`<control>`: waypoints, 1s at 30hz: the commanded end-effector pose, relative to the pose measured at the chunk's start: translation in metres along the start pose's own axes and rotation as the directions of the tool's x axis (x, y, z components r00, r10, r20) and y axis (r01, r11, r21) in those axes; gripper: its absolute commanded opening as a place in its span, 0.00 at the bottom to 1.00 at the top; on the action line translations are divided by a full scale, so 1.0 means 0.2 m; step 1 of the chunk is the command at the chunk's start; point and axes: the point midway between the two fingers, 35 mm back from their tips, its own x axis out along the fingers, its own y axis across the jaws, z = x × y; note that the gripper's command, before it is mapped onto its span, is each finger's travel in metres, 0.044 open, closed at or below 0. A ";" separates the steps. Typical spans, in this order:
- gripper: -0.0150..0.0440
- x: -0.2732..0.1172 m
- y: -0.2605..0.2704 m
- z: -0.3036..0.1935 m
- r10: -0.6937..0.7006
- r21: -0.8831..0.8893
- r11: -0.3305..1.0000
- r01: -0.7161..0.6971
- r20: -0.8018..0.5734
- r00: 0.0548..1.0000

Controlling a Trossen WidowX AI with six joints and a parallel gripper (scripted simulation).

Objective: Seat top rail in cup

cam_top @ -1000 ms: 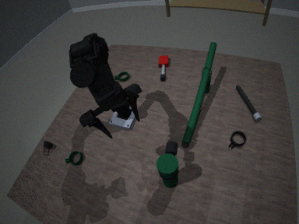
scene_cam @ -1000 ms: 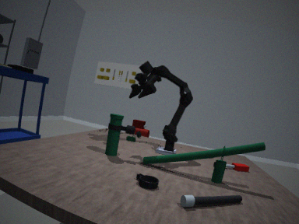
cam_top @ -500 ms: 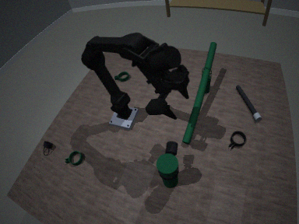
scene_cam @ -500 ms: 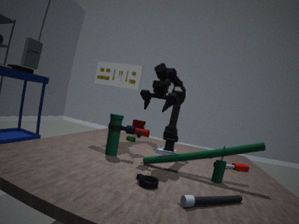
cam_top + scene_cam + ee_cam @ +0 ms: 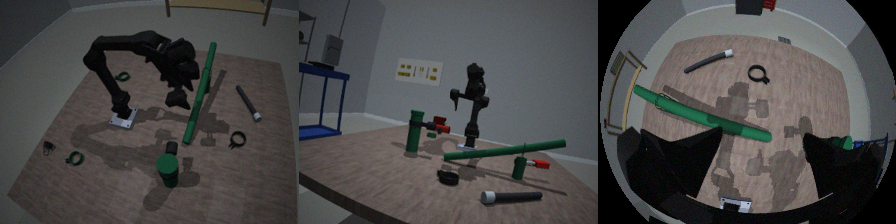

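The green rail (image 5: 199,97) (image 5: 486,152) (image 5: 693,115) slopes through the wire loop above the short green post (image 5: 518,169). Its cut end is the lower end, outside the dark end cup (image 5: 171,148) (image 5: 431,126), with a gap between them. The cup hangs on the band high on the big green post (image 5: 168,165) (image 5: 413,136), just below its cap. My gripper (image 5: 190,99) (image 5: 469,106) (image 5: 766,135) is open and empty. It hangs above the table beside the rail; the wrist view shows the rail beyond the fingers. Whether the cut end touches the table is unclear.
A black ring (image 5: 237,138) (image 5: 448,178) (image 5: 757,74) and a dark white-tipped tube (image 5: 247,102) (image 5: 517,197) (image 5: 708,62) lie beyond the rail. Green rings (image 5: 124,76) (image 5: 75,158) lie near the arm base. A red-headed tool (image 5: 541,164) shows behind the short post.
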 end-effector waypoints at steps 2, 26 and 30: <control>1.00 0.03 -0.16 -0.06 0.019 -0.319 0.947 -0.028 -0.031 0.999; 1.00 -0.02 -0.70 -0.35 0.086 -0.987 0.161 -0.020 -0.006 0.996; 1.00 -0.02 -0.73 -0.37 0.087 -1.000 -0.002 0.000 -0.001 0.996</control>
